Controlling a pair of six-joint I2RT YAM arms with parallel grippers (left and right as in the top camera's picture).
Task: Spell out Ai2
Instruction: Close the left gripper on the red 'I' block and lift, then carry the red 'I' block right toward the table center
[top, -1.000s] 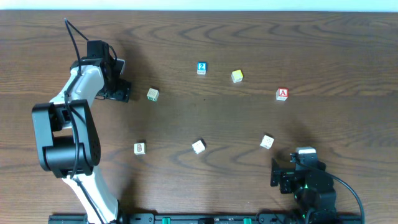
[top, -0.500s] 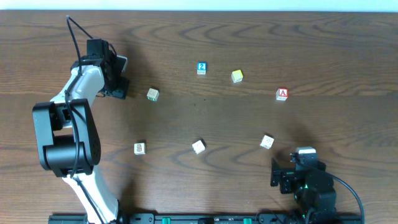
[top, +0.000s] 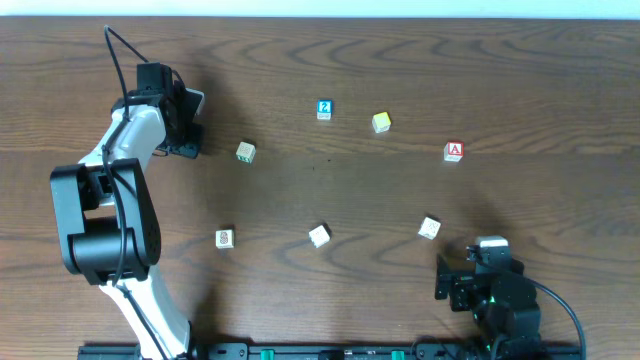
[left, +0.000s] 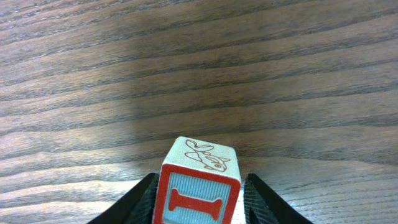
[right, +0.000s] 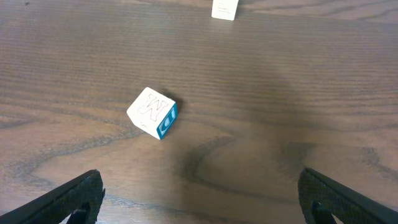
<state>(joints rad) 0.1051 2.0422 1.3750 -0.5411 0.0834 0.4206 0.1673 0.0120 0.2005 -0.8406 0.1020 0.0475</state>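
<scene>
Seven loose blocks (top: 319, 235) sit unmoved on the table (top: 540, 80): blue 2 block (top: 324, 109) far centre, red A block (top: 454, 151) to the right, five more too small to read. Left gripper (left: 201, 191), closing around the I block (left: 199, 168), has drawn slightly toward the far-left; right gripper (right: 199, 186) spread wide, empty.

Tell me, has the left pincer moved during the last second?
Yes, slightly: the left pincer, closing around the I block, has drawn away from the pale block beside it.
</scene>
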